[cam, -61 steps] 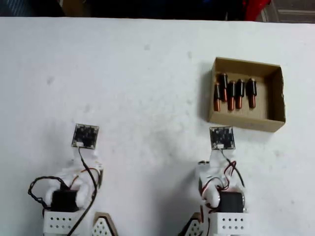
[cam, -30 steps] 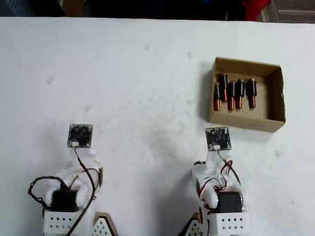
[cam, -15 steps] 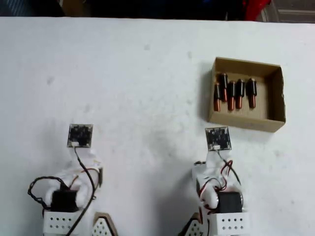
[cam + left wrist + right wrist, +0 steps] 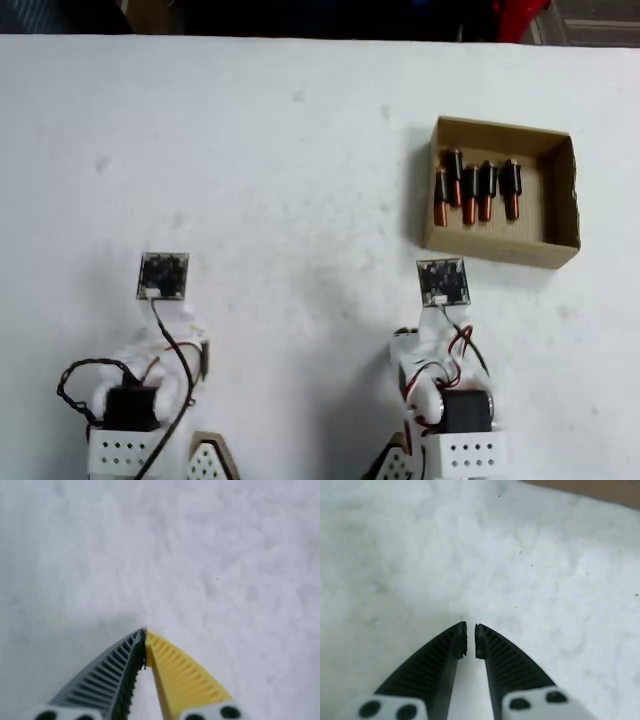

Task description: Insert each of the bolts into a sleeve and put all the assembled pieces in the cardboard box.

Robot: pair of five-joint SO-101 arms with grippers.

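The cardboard box (image 4: pixel 556 205) stands at the right of the white table. Inside it lie several assembled pieces (image 4: pixel 470 193), copper bolts in black sleeves, side by side. The left arm (image 4: pixel 163 276) rests low at the near left, far from the box. Its gripper (image 4: pixel 145 632) hangs over bare table, grey and yellow fingers shut tip to tip on nothing. The right arm (image 4: pixel 443 282) sits just in front of the box's near wall. Its gripper (image 4: pixel 470 632) has black fingers all but touching, nothing between them, with the box edge (image 4: pixel 590 487) just beyond.
The white table surface (image 4: pixel 300 180) spreads wide to the left of the box and across the middle. Both arm bases (image 4: pixel 125 440) stand at the near edge, with loose wires around them.
Two seconds ago both wrists stood slightly further right; each has shifted a little to the left and then stayed still. The box and its pieces have not moved.
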